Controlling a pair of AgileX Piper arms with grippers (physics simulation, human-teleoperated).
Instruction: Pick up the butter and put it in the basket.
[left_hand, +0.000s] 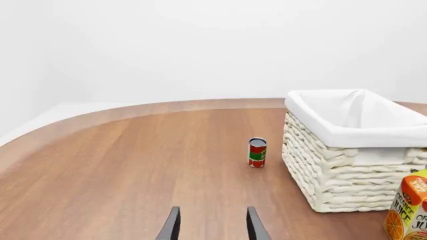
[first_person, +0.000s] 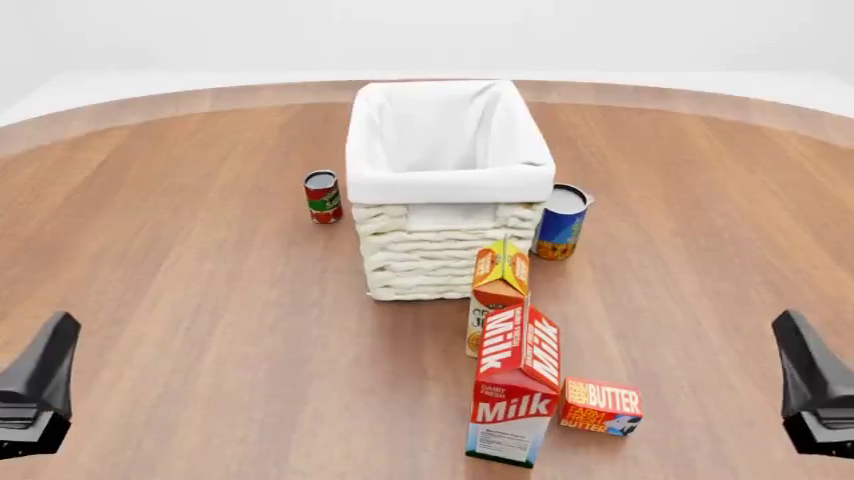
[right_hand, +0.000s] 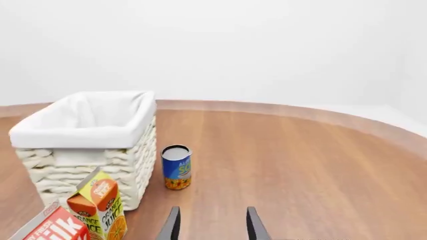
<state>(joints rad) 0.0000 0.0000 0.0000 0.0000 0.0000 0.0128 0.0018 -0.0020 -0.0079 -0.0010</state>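
Status: task not begun. The butter (first_person: 601, 405) lies flat on the table (first_person: 200, 330), at about 5 o'clock from the basket (first_person: 447, 185) and just beside the milk carton (first_person: 517, 400), on that carton's 3 o'clock side. Both arms are parked low at the near corners. The left gripper (left_hand: 212, 227) and right gripper (right_hand: 212, 225) each show their fingers spread, with nothing between them.

Risks, by judgement:
- The milk carton stands tall right beside the butter; a wide approach from the right arm could topple it.
- The orange juice carton (first_person: 499, 295) stands between butter and basket; a low carry could strike it.
- The box is flat, so a shallow pinch may slip.

Legible writing: "BUTTER" in white on the box; "Milk" on the red carton; "JUICE" on the orange carton. The lettering on the red can (first_person: 322, 196) and blue can (first_person: 562, 222) is too small to read.
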